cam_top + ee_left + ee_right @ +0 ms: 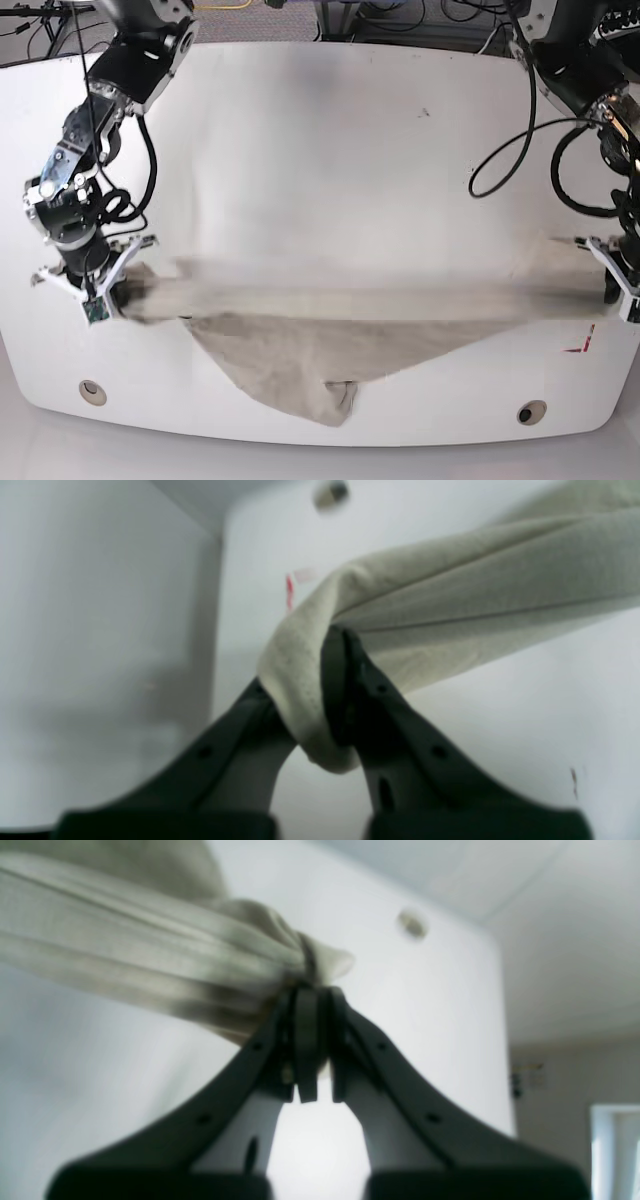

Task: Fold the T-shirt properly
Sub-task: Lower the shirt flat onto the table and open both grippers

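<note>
One white table [330, 130], the largest thing, spread under and between both grippers. One beige T-shirt [300, 350] stretched as a blurred band from the right gripper [100, 290] across to the left gripper [612, 285], the rest sagging below that band in a triangle down toward the table's near edge, a small folded bit at its lowest tip. Two arms, two grippers, one at each end of the cloth. In the left wrist view, left gripper [340, 635] pinched tight on a bunched edge of T-shirt [450, 590], fabric wrapped round one finger. In the right wrist view, right gripper [307, 990] clamped likewise on a gathered corner of T-shirt [150, 960]. Two round holes near the table's near edge, one [92, 391] below the right gripper, one [531, 411] below and inward of the left. One small red mark [578, 345] just below the left gripper.
</note>
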